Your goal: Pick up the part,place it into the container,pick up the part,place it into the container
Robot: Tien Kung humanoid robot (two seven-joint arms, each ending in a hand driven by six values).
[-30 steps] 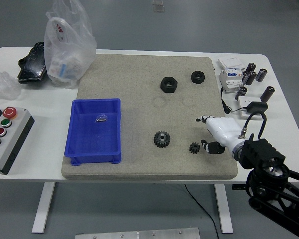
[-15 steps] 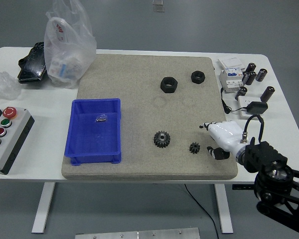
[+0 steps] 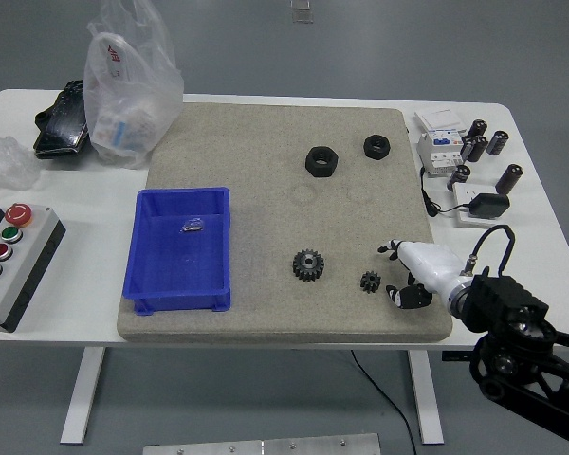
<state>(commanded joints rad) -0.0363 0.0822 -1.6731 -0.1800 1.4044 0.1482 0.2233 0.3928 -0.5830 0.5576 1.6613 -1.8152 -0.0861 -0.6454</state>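
Lying loose: two gears [image 3: 308, 264], two nuts [image 3: 321, 160]

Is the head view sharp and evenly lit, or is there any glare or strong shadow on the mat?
Head view: sharp throughout, soft even light; the gears and nuts cast only faint shadows on the mat; mild glare on the plastic bag and the white right hand.

White table [image 3: 266, 334] on grey floor [image 3: 379, 47]
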